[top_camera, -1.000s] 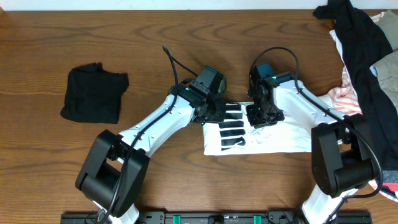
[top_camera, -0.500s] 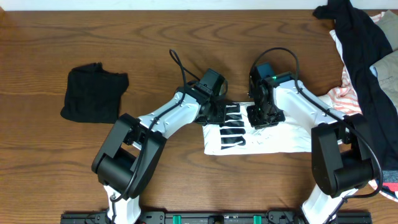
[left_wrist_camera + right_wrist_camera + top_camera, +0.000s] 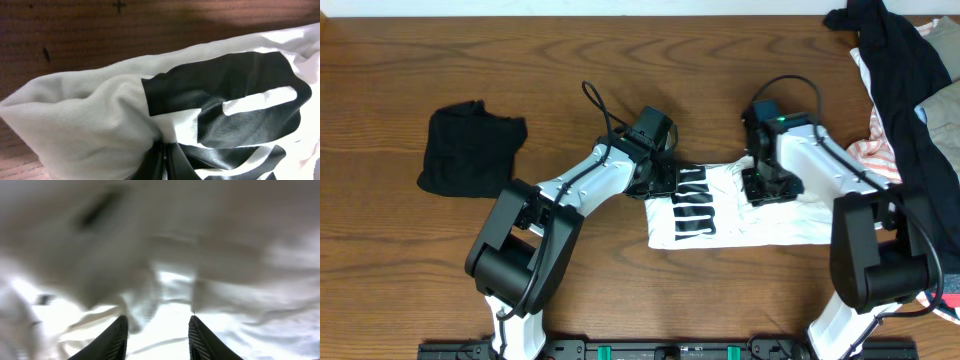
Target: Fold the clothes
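While the white shirt (image 3: 760, 225) lies wrinkled at the middle of the wooden table (image 3: 520, 50), its black stripe marks (image 3: 695, 205) facing up, the left gripper (image 3: 670, 180) is clamped tight on a bunched fold at the shirt's upper left edge. The right gripper (image 3: 767, 190) sits low over the shirt's upper right part, fingers (image 3: 112, 337) parted, loose white cloth beneath them and nothing pinched. A folded black garment (image 3: 470, 150) rests well apart at the left; a heap of other clothes (image 3: 905, 80) fills the far right corner.
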You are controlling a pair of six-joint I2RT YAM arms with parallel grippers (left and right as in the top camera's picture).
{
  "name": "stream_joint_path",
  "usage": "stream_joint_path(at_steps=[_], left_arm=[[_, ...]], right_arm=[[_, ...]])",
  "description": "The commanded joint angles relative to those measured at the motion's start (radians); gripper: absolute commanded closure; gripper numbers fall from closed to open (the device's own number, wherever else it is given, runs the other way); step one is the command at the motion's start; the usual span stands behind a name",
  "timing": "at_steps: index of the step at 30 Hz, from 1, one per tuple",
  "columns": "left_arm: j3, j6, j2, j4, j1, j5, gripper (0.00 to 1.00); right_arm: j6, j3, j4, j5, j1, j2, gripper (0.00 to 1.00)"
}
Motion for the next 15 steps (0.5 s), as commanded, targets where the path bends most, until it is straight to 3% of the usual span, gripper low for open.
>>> stream_joint_path(at_steps=[1,9,15], left_arm=[[-0.018,-0.005,0.048,-0.023,0.017,-0.069,0.94],[-0.008,0.029,0.023,-0.023,0.076,-0.094,0.94],[-0.007,0.094,0.005,-0.06,0.196,-0.174,0.94]], right_arm=[[-0.002,-0.006,-0.003,0.036,-0.037,0.016,0.61],[0.019,-0.004,0.023,-0.018,-0.133,0.013,0.6],[0.017,-0.004,0.05,-0.205,-0.272,0.004,0.5]])
